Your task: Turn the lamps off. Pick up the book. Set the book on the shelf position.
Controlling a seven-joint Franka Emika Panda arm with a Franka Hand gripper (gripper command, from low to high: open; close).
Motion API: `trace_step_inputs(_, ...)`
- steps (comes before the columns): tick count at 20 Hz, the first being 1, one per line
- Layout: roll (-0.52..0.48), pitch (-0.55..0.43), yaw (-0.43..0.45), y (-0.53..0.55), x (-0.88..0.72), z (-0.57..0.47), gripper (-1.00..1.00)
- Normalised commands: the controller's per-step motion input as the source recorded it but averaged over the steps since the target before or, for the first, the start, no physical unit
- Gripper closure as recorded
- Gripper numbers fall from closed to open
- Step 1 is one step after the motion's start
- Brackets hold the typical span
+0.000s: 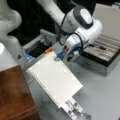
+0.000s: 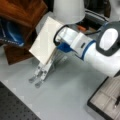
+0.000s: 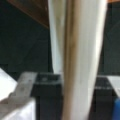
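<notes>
The book (image 1: pixel 55 80) is a white spiral-bound notebook that leans tilted, with its lower edge at a silver stand (image 1: pixel 74 110). My gripper (image 1: pixel 58 58) is at the book's top edge, shut on it. In a front view the book (image 2: pixel 45 37) (image 2: pixel 55 51) stands in front of the gripper, above the stand (image 2: pixel 41 72). The wrist view shows the book's edge (image 3: pixel 75 60) running down between the dark fingers (image 3: pixel 47 83). The shelf position, a reddish-brown wooden board (image 1: pixel 13 96), lies at the lower left; in a front view the board (image 2: pixel 22 10) is at the top left. A white lamp shade (image 2: pixel 68 10) hangs behind the arm.
A black-and-silver case (image 1: pixel 105 56) sits open at a front view's right, and its corner (image 2: pixel 105 102) shows in a front view's bottom right. A grey box with a dark opening (image 1: pixel 37 50) stands behind the book. A blue object (image 2: pixel 10 32) lies under the board.
</notes>
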Motion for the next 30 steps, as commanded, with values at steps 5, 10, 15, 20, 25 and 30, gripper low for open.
trace_step_inputs(5,-0.075,0.164,-0.125,0.12,0.03,0.46,1.00)
trace_step_inputs(10,-0.069,0.164,-0.169,0.14,0.03,0.49,1.00)
trace_step_inputs(15,0.006,0.091,-0.219,0.10,-0.03,0.37,1.00)
trace_step_inputs(20,0.051,0.068,-0.221,0.05,-0.14,0.30,1.00)
trace_step_inputs(25,0.123,0.031,-0.234,0.00,-0.28,0.31,1.00)
trace_step_inputs(30,0.156,0.057,-0.139,-0.09,-0.34,0.31,1.00)
